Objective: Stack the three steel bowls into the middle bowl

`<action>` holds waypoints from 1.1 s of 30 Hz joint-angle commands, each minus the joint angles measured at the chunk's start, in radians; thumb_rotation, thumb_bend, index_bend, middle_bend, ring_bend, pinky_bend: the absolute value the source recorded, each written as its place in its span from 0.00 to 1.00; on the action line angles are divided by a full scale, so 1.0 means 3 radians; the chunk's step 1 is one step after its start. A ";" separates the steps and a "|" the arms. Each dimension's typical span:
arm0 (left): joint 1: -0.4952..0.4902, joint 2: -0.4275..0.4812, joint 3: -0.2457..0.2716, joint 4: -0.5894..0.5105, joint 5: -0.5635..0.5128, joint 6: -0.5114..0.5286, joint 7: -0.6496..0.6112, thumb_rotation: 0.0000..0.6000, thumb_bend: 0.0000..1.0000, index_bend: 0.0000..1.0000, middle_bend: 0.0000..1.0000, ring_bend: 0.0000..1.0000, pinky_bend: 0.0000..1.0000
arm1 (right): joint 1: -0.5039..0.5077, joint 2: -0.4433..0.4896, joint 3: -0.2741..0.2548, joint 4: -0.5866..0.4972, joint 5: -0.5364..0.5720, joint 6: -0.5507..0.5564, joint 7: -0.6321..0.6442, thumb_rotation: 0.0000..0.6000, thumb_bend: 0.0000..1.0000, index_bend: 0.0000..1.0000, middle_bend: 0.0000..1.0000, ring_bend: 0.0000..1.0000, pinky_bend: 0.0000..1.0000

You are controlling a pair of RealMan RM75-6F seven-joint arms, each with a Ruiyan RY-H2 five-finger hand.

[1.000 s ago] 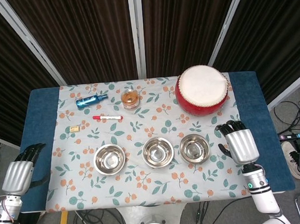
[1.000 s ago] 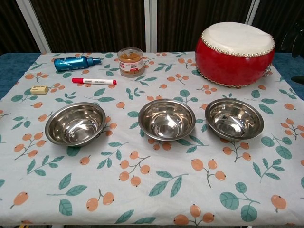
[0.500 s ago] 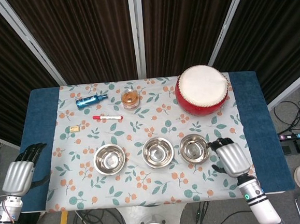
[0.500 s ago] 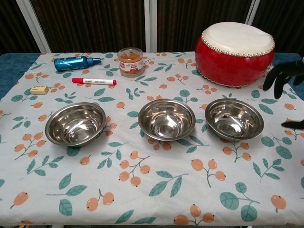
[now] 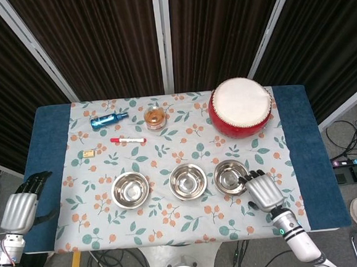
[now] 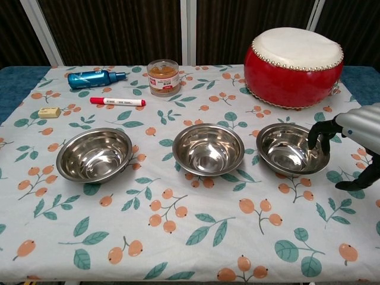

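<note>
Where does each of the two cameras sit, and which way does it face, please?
Head view: high above the near edge, looking steeply down on the whole table; both arms show, left hand off the cloth, right hand at the right bowl.
Chest view: low at the near edge, looking across the tabletop; only the right hand shows.
Shared: three bowls, red drum, marker, right hand.

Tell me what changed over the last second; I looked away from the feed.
The right hand moved in from the table's right edge to the right bowl, fingers now over its rim; no firm grip visible. The left hand barely shifted. The middle bowl, left bowl and drum stayed put.
</note>
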 commanded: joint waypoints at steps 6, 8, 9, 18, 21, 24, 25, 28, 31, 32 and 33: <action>-0.0021 -0.0014 0.0006 0.0078 0.0030 -0.0013 -0.0032 1.00 0.17 0.17 0.24 0.16 0.29 | 0.0219 -0.0286 0.0066 0.0427 0.0014 -0.0264 0.0075 1.00 0.07 0.34 0.42 0.29 0.32; -0.0026 -0.0017 0.0005 0.0089 0.0023 -0.0026 -0.0029 1.00 0.17 0.17 0.24 0.16 0.29 | 0.0253 -0.0343 0.0075 0.0510 0.0028 -0.0301 0.0081 1.00 0.09 0.34 0.42 0.29 0.32; -0.0031 -0.0017 0.0002 0.0094 0.0016 -0.0036 -0.0031 1.00 0.17 0.17 0.24 0.16 0.29 | 0.0274 -0.0383 0.0078 0.0568 0.0029 -0.0319 0.0080 1.00 0.09 0.34 0.42 0.29 0.32; -0.0063 -0.0031 -0.0002 0.0121 0.0001 -0.0093 -0.0047 1.00 0.17 0.17 0.24 0.16 0.29 | 0.0401 -0.0598 0.0122 0.0865 0.0069 -0.0446 0.0218 1.00 0.20 0.41 0.44 0.31 0.37; -0.0068 -0.0035 0.0005 0.0136 0.0001 -0.0107 -0.0062 1.00 0.17 0.17 0.24 0.16 0.29 | 0.0417 -0.0637 0.0118 0.0924 0.0061 -0.0440 0.0241 1.00 0.29 0.50 0.50 0.39 0.45; -0.0074 -0.0039 0.0005 0.0148 -0.0001 -0.0117 -0.0075 1.00 0.17 0.17 0.24 0.16 0.30 | 0.0423 -0.0664 0.0112 0.0967 0.0075 -0.0434 0.0231 1.00 0.35 0.59 0.57 0.47 0.54; -0.0076 -0.0040 0.0005 0.0151 -0.0001 -0.0119 -0.0076 1.00 0.17 0.17 0.24 0.16 0.30 | 0.0423 -0.0669 0.0110 0.0974 0.0087 -0.0435 0.0226 1.00 0.37 0.62 0.59 0.49 0.56; -0.0082 -0.0043 0.0007 0.0158 -0.0003 -0.0131 -0.0083 1.00 0.17 0.17 0.24 0.16 0.30 | 0.0422 -0.0680 0.0107 0.0987 0.0128 -0.0439 0.0211 1.00 0.40 0.65 0.61 0.52 0.60; -0.0086 -0.0049 0.0012 0.0166 -0.0001 -0.0138 -0.0083 1.00 0.17 0.17 0.24 0.16 0.30 | 0.0422 -0.0679 0.0101 0.0986 0.0155 -0.0434 0.0189 1.00 0.43 0.68 0.63 0.54 0.62; -0.0088 -0.0050 0.0012 0.0167 -0.0002 -0.0140 -0.0085 1.00 0.17 0.17 0.24 0.16 0.30 | 0.0421 -0.0680 0.0100 0.0985 0.0159 -0.0427 0.0184 1.00 0.43 0.68 0.64 0.54 0.63; -0.0090 -0.0051 0.0011 0.0167 -0.0003 -0.0143 -0.0087 1.00 0.17 0.17 0.24 0.16 0.30 | 0.0420 -0.0680 0.0101 0.0980 0.0161 -0.0415 0.0183 1.00 0.44 0.69 0.64 0.55 0.63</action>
